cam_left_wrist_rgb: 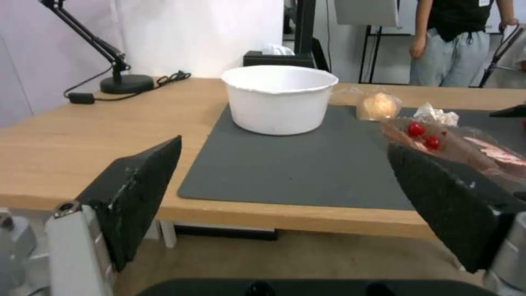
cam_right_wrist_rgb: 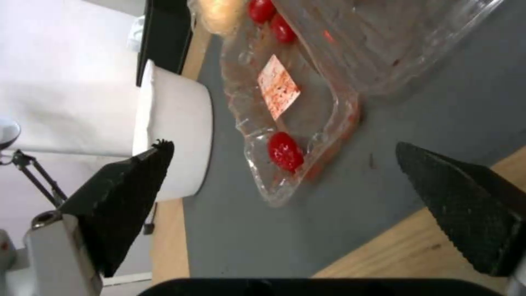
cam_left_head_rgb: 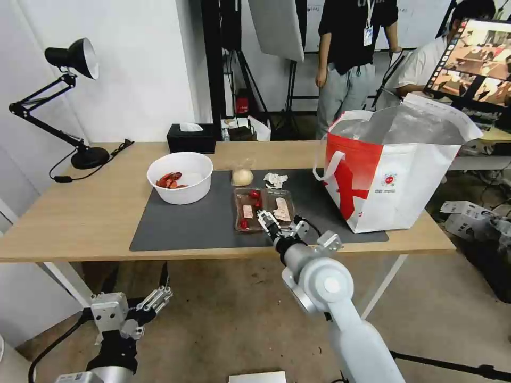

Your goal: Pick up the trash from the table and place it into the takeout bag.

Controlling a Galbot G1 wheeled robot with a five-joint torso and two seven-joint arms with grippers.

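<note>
Nearest, the left gripper (cam_left_head_rgb: pixel 139 279) hangs parked in front of the table's front edge, higher than the table top, its fingers spread and holding nothing. The right gripper (cam_right_wrist_rgb: pixel 285 172) reaches over that edge with its jaws wide apart, lined up on the near end of the clear plastic tray (cam_left_head_rgb: pixel 263 209) lying flat on the grey mat (cam_left_head_rgb: pixel 186 223), probably so it can pinch the rim. Farther back sit the white bowl (cam_left_head_rgb: pixel 181 177), the wrapped yellowish ball (cam_left_head_rgb: pixel 242 176) and the crumpled tissue (cam_left_head_rgb: pixel 275 180), while the takeout bag (cam_left_head_rgb: pixel 391 175) stands open-mouthed at the table's right end, ready to receive them.
</note>
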